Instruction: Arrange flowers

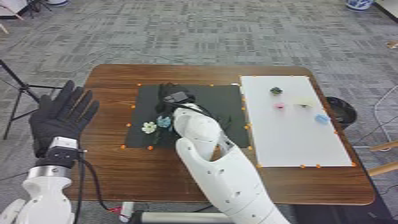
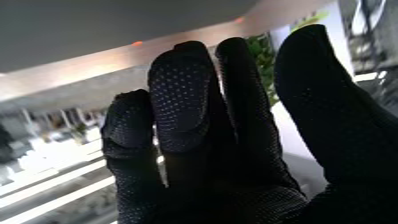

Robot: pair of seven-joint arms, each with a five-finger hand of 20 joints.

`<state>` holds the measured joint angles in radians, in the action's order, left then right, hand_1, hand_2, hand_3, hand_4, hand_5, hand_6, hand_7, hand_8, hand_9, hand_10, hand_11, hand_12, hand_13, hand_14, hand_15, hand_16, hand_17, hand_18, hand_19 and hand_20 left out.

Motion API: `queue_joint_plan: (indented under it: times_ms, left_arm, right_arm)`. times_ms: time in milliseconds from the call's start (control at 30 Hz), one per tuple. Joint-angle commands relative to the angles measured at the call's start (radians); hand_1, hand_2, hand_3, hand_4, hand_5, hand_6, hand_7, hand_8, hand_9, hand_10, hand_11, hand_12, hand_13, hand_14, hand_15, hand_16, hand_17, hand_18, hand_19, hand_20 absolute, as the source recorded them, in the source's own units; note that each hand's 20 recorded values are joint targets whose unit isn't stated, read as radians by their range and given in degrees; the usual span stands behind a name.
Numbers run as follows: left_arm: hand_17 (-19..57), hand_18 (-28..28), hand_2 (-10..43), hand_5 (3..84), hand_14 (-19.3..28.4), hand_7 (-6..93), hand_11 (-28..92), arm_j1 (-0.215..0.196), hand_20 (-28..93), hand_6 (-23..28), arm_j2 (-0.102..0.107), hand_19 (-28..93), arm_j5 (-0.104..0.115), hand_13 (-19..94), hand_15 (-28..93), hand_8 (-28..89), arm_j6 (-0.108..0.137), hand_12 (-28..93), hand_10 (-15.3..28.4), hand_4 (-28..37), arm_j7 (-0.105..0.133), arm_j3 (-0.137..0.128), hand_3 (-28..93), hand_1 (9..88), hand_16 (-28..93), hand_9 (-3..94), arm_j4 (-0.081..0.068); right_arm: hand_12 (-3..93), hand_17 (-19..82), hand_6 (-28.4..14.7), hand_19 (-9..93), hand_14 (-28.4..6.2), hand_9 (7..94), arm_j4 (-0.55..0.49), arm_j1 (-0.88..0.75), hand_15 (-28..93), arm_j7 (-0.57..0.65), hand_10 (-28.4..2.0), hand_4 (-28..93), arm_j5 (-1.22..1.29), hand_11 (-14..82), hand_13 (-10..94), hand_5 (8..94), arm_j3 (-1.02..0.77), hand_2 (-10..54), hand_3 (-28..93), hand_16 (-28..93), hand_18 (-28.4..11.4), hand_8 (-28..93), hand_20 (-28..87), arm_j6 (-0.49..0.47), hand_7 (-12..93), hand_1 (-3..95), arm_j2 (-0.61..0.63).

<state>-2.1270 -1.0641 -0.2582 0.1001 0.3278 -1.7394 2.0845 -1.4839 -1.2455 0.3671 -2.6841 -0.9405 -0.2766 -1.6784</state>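
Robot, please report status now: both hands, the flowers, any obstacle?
Right hand open, over dark mat. Left hand open, by table's left edge. White flower, blue flower on mat. Right arm covers part of mat.

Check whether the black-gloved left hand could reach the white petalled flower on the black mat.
Probably yes: nothing seems to stand between the left hand and the flower at the left of the mat.

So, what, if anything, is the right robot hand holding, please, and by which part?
I can't tell: green leaves show behind the right robot hand, but any grip is unclear.
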Motion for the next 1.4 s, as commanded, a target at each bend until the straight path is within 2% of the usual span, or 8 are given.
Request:
queue_joint_plan:
  times_ms: [33, 133, 200, 267, 367, 500, 867, 1400]
  left_arm:
    - [-6.0, 15.0, 17.6, 42.0, 13.4, 9.5, 18, -0.025, 9, 7.0, -0.026, 38, -0.007, 28, 22, -10, -0.002, 7, 13.1, -28.3, -0.022, -0.009, 69, 27.0, -5, 34.2, 0.009]
    - [-6.0, 15.0, 17.6, 42.2, 13.2, 9.3, 18, -0.027, 9, 7.0, -0.025, 38, -0.015, 28, 21, -10, -0.011, 6, 13.1, -28.3, -0.023, -0.011, 69, 27.1, -5, 34.3, 0.008]
    - [-5.9, 14.8, 17.6, 42.3, 12.9, 9.1, 17, 0.001, 8, 7.1, -0.018, 38, -0.015, 28, 21, -10, 0.000, 6, 13.1, -28.3, -0.035, -0.004, 69, 27.1, -5, 34.3, -0.008]
    - [-5.8, 14.8, 17.6, 42.4, 12.8, 9.0, 17, 0.025, 8, 7.1, 0.009, 38, -0.012, 28, 21, -10, 0.011, 6, 13.1, -28.3, -0.048, 0.003, 69, 27.1, -5, 34.3, -0.020]
    - [-5.8, 14.7, 17.7, 42.2, 12.8, 8.7, 17, 0.052, 8, 7.1, 0.044, 38, -0.018, 28, 20, -10, 0.018, 6, 13.1, -28.3, -0.035, 0.016, 68, 27.0, -5, 34.2, -0.027]
    - [-5.7, 14.6, 17.8, 41.9, 12.6, 8.5, 17, 0.094, 8, 7.0, 0.062, 37, -0.045, 27, 20, -9, 0.028, 6, 13.2, -28.3, -0.039, 0.032, 68, 26.8, -5, 34.1, -0.035]
    - [-5.6, 13.5, 18.0, 42.6, 11.0, 8.5, 17, 0.149, 8, 7.2, 0.049, 37, -0.042, 25, 18, -9, 0.033, 6, 13.2, -28.3, -0.043, 0.091, 68, 26.6, -5, 34.2, -0.048]
    - [-6.0, 13.9, 17.8, 42.7, 11.5, 8.5, 17, 0.124, 8, 7.2, 0.041, 37, -0.046, 26, 19, -9, 0.013, 6, 13.1, -28.3, -0.025, 0.095, 69, 26.4, -5, 34.4, -0.039]
  right_arm:
    - [15.5, 40, -4.2, 86, -7.9, 61.7, -0.169, 0.015, 63, 0.043, -15.7, -28, 0.148, 12.1, 71, 62.9, -0.056, -9.5, 74, 29, -22.7, -11, 37, -0.011, 15, 42.3, 0.105]
    - [15.3, 40, -4.7, 87, -8.6, 60.4, -0.241, 0.008, 64, 0.069, -16.2, -28, 0.199, 11.6, 70, 61.6, -0.096, -9.5, 74, 29, -22.9, -11, 37, -0.073, 14, 42.2, 0.153]
    - [15.2, 39, -5.2, 86, -9.2, 58.8, -0.240, 0.012, 65, 0.084, -16.8, -28, 0.221, 10.9, 69, 60.3, -0.123, -9.5, 73, 29, -23.2, -11, 36, -0.054, 13, 42.6, 0.184]
    - [15.1, 39, -5.4, 86, -9.6, 58.3, -0.228, 0.008, 65, 0.109, -16.9, -27, 0.221, 10.6, 68, 60.0, -0.138, -9.5, 74, 29, -23.4, -10, 36, 0.026, 12, 43.0, 0.225]
    - [15.2, 39, -5.5, 87, -9.4, 60.0, -0.228, -0.003, 65, 0.149, -16.8, -25, 0.251, 11.1, 69, 61.0, -0.193, -9.5, 74, 28, -23.5, -10, 36, 0.023, 12, 44.0, 0.272]
    - [15.1, 39, -5.6, 87, -9.2, 59.8, -0.278, -0.072, 65, 0.195, -16.9, -24, 0.256, 11.1, 69, 61.1, -0.269, -9.5, 73, 28, -23.6, -10, 35, 0.036, 12, 44.1, 0.350]
    - [13.4, 39, -5.7, 87, -9.3, 56.9, -0.384, -0.298, 65, 0.292, -16.4, -24, 0.266, 9.0, 70, 60.6, -0.492, -9.5, 73, 27, -23.1, -10, 34, 0.007, 11, 45.7, 0.533]
    - [11.6, 39, -7.2, 87, -8.9, 49.8, -0.340, -0.364, 64, 0.348, -17.1, -26, 0.254, 7.7, 69, 53.9, -0.609, -9.5, 75, 27, -22.9, -9, 31, 0.004, 10, 44.8, 0.598]
